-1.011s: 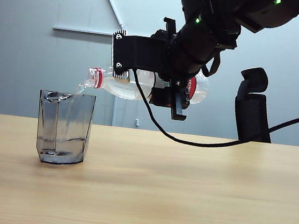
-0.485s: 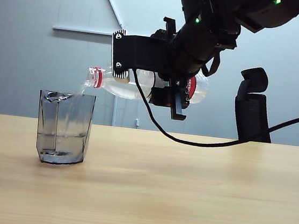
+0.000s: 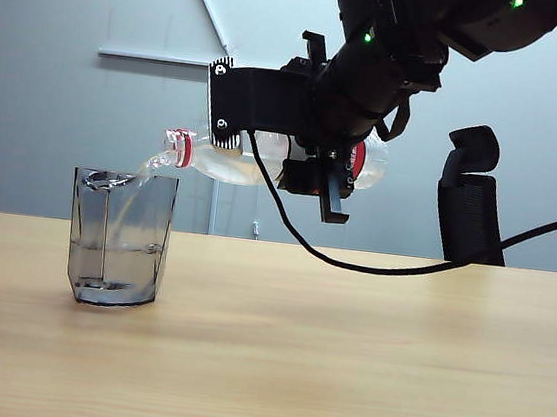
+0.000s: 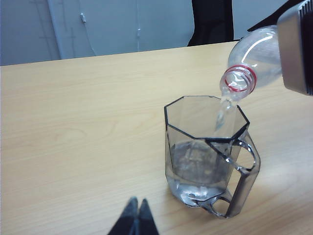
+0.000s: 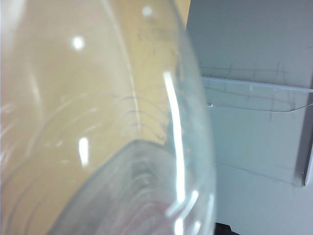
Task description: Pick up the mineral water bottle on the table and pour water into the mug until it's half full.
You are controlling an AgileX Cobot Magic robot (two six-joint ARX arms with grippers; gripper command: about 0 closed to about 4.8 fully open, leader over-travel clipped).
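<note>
The right gripper (image 3: 327, 179), high in the upper middle of the exterior view, was clamped around the body of the mineral water bottle (image 3: 234, 158), holding it nearly level with its red-ringed neck pointing toward the left of the frame. In the right wrist view the clear bottle wall (image 5: 98, 122) filled most of the picture. A thin stream of water (image 3: 141, 178) arced from the open mouth down into the mug (image 3: 119, 239), which stood on the table (image 3: 342, 357) at lower left. Over the last second the water line in the mug had climbed from about a third of the way up to roughly the middle of the glass, so the pour looked close to its half-full mark and the bottle would soon need tipping back up. The left gripper (image 4: 137, 218), fingers pressed together, sat at the bottom edge of the left wrist view, near the mug but apart from it.
</note>
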